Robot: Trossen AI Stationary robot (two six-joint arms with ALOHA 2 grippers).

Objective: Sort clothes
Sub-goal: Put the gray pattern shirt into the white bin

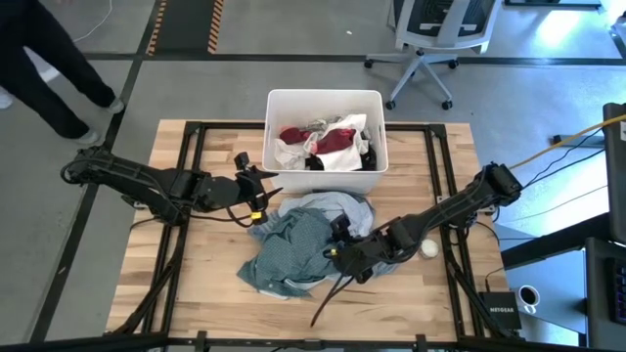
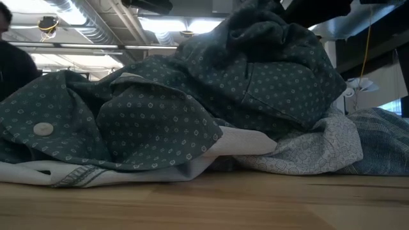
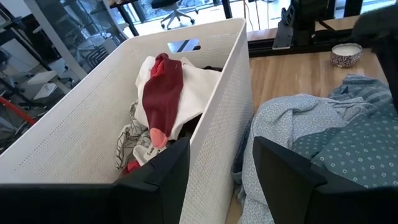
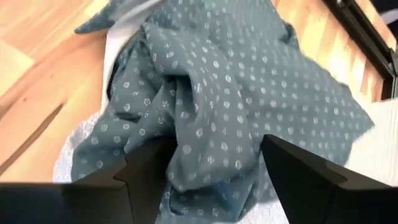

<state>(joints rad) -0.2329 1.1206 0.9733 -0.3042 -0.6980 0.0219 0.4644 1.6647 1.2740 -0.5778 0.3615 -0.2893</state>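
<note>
left gripper point(image 1: 262, 192) jaws open beside white plastic tub point(image 1: 277, 102) | right gripper point(image 1: 342, 252) jaws part open above dotted teal cotton shirt point(image 1: 293, 249)

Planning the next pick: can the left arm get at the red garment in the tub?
Probably yes: the left gripper hangs open beside the tub, and the red garment lies on top, uncovered.

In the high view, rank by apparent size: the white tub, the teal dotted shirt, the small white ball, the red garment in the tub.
1. white tub
2. teal dotted shirt, close to the tub in spread
3. red garment
4. small white ball
</note>
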